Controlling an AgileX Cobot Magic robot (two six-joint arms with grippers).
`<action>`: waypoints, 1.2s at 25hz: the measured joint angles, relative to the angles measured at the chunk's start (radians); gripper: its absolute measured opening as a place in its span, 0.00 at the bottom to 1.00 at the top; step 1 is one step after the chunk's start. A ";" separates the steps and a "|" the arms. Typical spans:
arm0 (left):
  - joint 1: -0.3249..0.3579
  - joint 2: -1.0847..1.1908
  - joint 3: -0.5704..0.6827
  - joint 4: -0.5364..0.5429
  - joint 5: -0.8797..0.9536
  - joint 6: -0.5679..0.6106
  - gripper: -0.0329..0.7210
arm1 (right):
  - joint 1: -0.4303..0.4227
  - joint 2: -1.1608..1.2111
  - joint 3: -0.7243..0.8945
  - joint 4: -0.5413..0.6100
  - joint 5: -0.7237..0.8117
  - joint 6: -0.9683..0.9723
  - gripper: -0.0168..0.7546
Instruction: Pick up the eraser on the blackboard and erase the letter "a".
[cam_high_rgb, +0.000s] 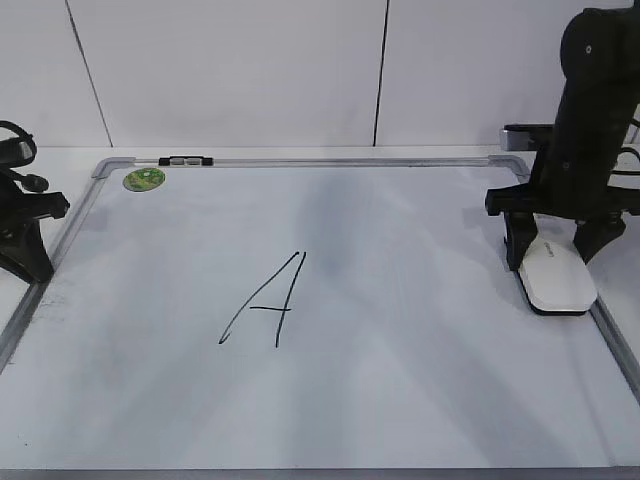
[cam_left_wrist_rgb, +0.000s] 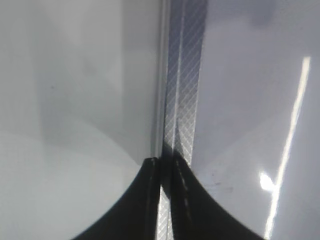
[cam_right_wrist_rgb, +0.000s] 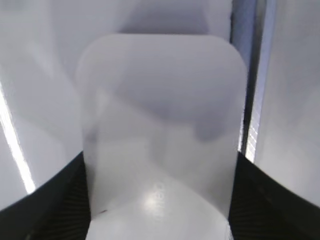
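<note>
The white eraser (cam_high_rgb: 555, 280) lies on the blackboard (cam_high_rgb: 400, 360) at its right edge, next to the silver frame. My right gripper (cam_high_rgb: 557, 262) stands over it, one finger against each long side, shut on it. In the right wrist view the eraser (cam_right_wrist_rgb: 160, 125) fills the space between the fingers of the right gripper (cam_right_wrist_rgb: 160, 167). No small letter "a" shows on the board; only a tall capital "A" (cam_high_rgb: 265, 300) shows. My left gripper (cam_high_rgb: 30, 262) sits at the board's left frame, shut and empty, and the left wrist view (cam_left_wrist_rgb: 166, 162) shows it the same way.
A round green sticker (cam_high_rgb: 144, 180) and a small black-and-silver clip (cam_high_rgb: 186, 159) sit at the board's far left corner. The silver frame strip runs under the left gripper (cam_left_wrist_rgb: 182, 75) and beside the eraser (cam_right_wrist_rgb: 250, 75). A white wall stands behind.
</note>
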 joint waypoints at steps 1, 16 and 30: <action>0.000 0.000 0.000 0.000 0.000 0.000 0.08 | 0.000 0.010 0.000 0.000 0.000 -0.005 0.71; 0.000 0.000 0.000 0.000 0.000 0.000 0.08 | -0.006 0.014 0.000 -0.008 0.000 -0.022 0.71; 0.000 0.000 0.000 0.000 0.000 0.000 0.08 | -0.006 0.014 0.000 -0.006 0.000 -0.028 0.72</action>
